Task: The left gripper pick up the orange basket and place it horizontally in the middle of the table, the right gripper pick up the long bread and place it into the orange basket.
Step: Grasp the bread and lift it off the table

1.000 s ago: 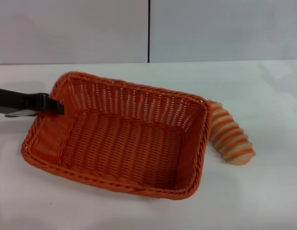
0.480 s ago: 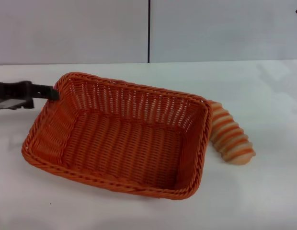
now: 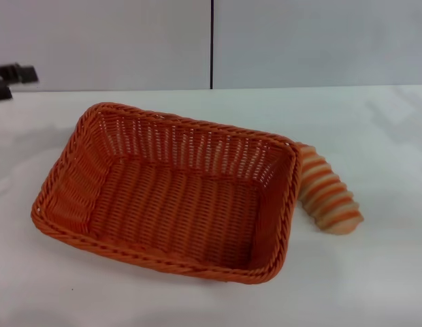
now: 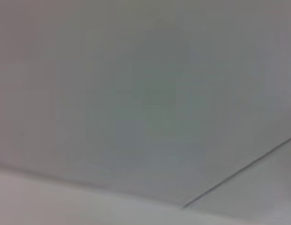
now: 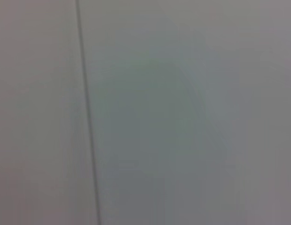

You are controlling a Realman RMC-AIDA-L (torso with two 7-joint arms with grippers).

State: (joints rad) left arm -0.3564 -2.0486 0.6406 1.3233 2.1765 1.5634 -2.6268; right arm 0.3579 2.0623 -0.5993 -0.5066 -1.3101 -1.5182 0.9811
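I am looking down from the head camera at a white desk with a pale wall behind it. An orange basket is sitting upright near the middle of the desk, open side up and with nothing inside it. Its long axis is running across the view from my left toward my right, turned a little so that the right end is lying nearer to me than the left end. The braided rim is showing all the way around.

A long bread with orange-brown and cream stripes is lying on the desk just beside the basket's right short side. Its far end is tucked against the basket's outer corner, and I cannot tell whether the two are touching. Its long axis is running from that far corner toward me and slightly to the right, so it is pointing roughly crosswise to the basket.

The left gripper is showing only as a small dark shape at the left edge of the view, raised in front of the wall and well apart from the basket. It is holding nothing that I can see, and I cannot tell how far apart its fingers are standing.

A tiny dark sliver is sitting at the right edge of the view, too small to identify. Both wrist cameras are showing only blurred grey wall with a thin dark seam, apart from a strip of the white desk in the left one.
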